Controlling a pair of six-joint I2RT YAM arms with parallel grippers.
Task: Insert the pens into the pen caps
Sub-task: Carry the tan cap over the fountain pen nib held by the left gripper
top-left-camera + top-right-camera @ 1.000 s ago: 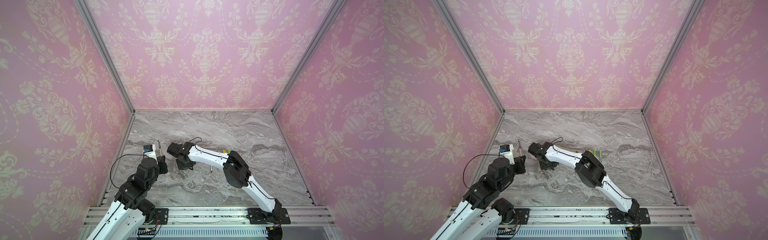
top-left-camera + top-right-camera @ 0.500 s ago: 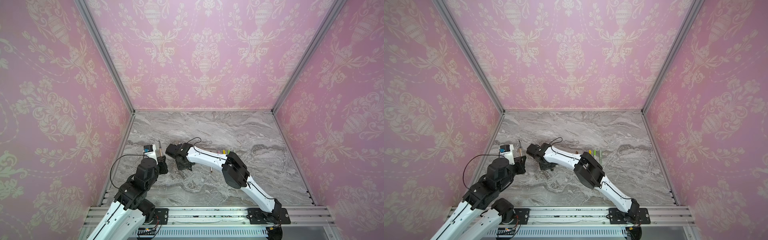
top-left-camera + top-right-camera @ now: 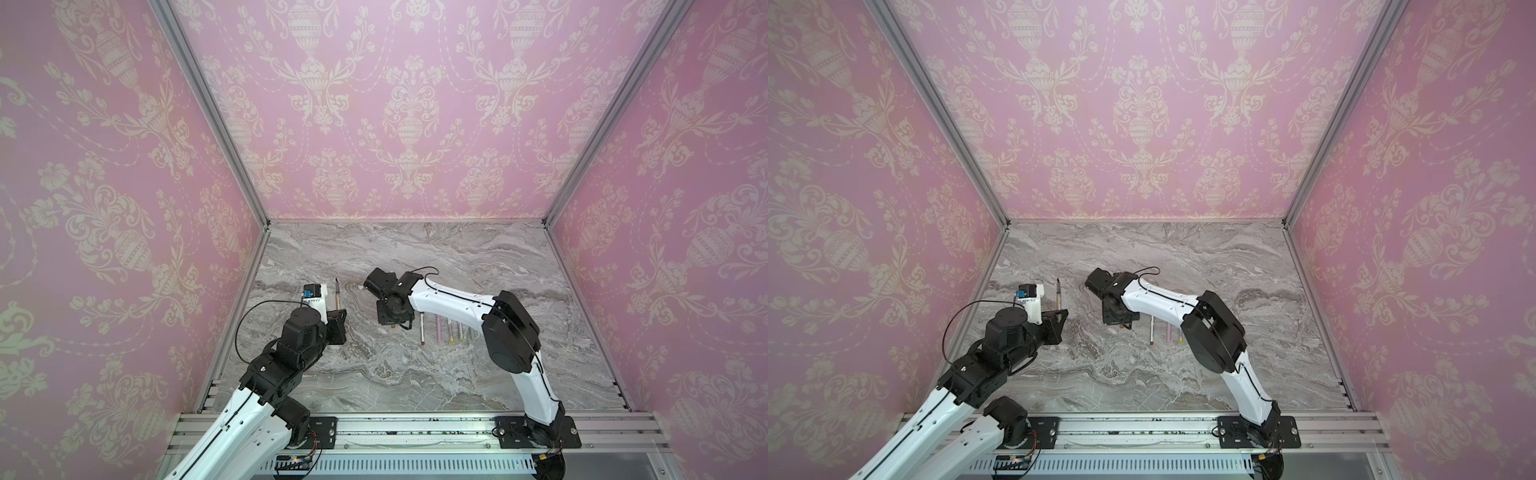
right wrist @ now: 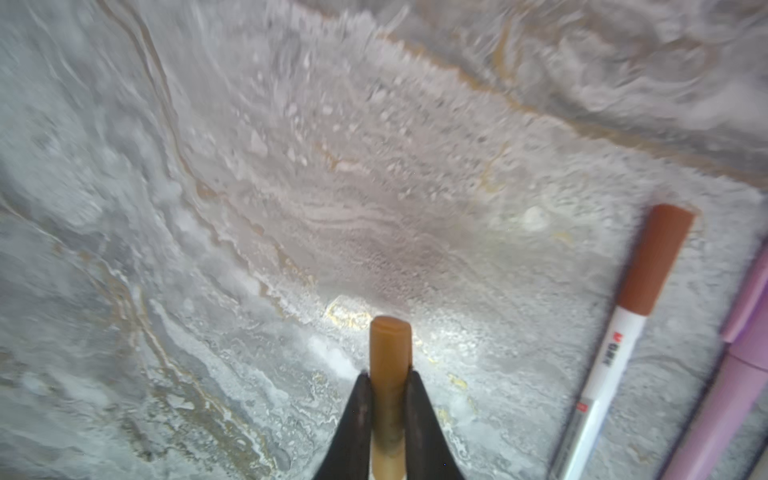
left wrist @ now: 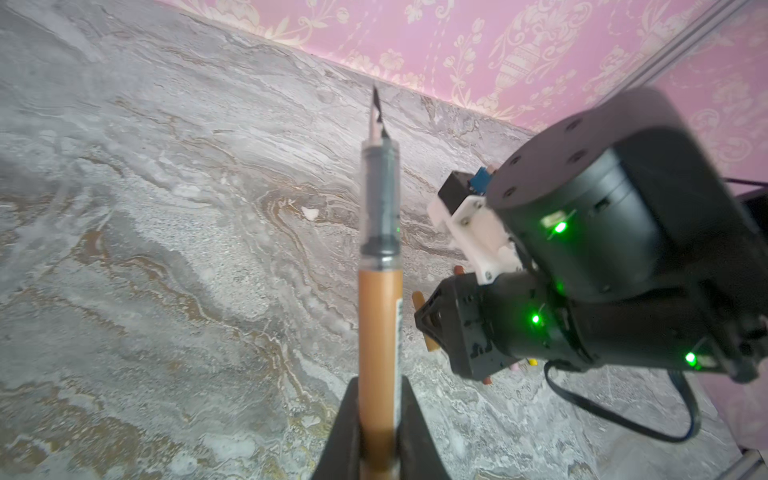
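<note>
Left hand (image 5: 380, 432) is clamped narrow on the tan pen (image 5: 379, 316), both fingers (image 5: 345, 432) pressed to the lower barrel. The pen sticks straight out of the hand. Its clear front section and dark nib are bare, pointing toward the back wall. In both top views the tan pen (image 3: 336, 296) stands off the surface (image 3: 374, 374), at the left side.

Right hand (image 4: 388, 376) is pinched shut on the tan cap (image 4: 390, 353). The cap's rounded end pokes out past the fingertips (image 4: 419, 399) toward the marbled surface. The hand sits low. Cannot tell whether the cap touches down. In a top view the right hand (image 3: 1123, 324) reaches left of the middle, near the left hand (image 3: 1059, 316) but apart from it.

A row of pens (image 3: 444, 330) lies side by side on the surface, just beside the right hand and partly hidden under that arm. Nearest the hand is a white pen (image 4: 623, 332) with a brown end, then a pink pen (image 4: 739, 374) next to it. The colours further along the row are too small to be sure of.
</note>
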